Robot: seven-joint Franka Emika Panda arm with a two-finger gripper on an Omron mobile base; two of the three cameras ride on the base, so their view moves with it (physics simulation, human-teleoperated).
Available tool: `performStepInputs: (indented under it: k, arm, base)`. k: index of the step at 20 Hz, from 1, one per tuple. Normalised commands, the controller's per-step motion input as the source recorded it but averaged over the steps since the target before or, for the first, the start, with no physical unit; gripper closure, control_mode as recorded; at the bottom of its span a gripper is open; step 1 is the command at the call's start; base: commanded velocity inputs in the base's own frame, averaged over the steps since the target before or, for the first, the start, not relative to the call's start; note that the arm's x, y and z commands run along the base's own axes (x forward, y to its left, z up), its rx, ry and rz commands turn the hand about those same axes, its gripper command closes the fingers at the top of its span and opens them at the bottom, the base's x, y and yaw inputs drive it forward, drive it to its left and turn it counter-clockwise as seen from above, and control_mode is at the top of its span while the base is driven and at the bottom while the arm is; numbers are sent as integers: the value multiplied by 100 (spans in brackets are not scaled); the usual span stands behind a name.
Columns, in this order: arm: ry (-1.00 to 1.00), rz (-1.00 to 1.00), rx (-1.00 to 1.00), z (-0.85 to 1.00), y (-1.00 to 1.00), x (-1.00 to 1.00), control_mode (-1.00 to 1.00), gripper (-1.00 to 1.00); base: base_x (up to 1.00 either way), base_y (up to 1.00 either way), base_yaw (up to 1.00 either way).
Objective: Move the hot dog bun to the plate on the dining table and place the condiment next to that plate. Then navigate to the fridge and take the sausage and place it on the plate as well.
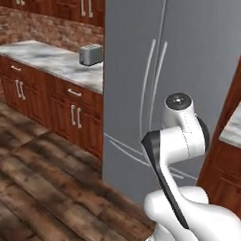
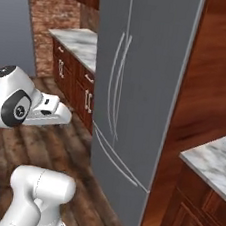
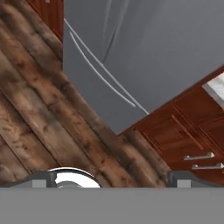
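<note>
- Right under my hand camera, my two dark fingertips (image 3: pixel 39 180) sit far apart at the bottom edge, so the gripper (image 3: pixel 111 181) is wide open and holds nothing.
- Below them runs the dark plank floor (image 3: pixel 39 131).
- Ahead of me stands the fridge (image 1: pixel 195 61), tall and grey, both doors closed, its long thin handles (image 1: pixel 153 89) side by side down the middle and its bottom drawer (image 2: pixel 115 186) shut too.
- What is inside it I cannot tell.
- Left of the fridge, a marble counter (image 1: pixel 45 58) carries a silver toaster (image 1: pixel 90 54), over reddish wood cabinets (image 1: pixel 53 101).
- Right of the fridge, past a wood panel (image 2: pixel 209 87), another marble counter (image 2: pixel 215 158) begins.
</note>
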Motion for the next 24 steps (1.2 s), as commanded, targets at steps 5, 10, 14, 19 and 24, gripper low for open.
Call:
performStepInputs:
  k: [5, 10, 14, 19, 24]
  arm:
    - [0, 0, 0, 0, 0, 0, 100, -100]
    - [0, 0, 0, 0, 0, 0, 100, -100]
    - [0, 0, 0, 0, 0, 0, 100, -100]
    - [0, 0, 0, 0, 0, 0, 100, -100]
    - [0, 0, 0, 0, 0, 0, 100, -100]
  base:
    - [73, 39, -59]
    - [31, 50, -63]
    - [0, 58, -64]
    - [0, 63, -56]
    - [0, 67, -29]
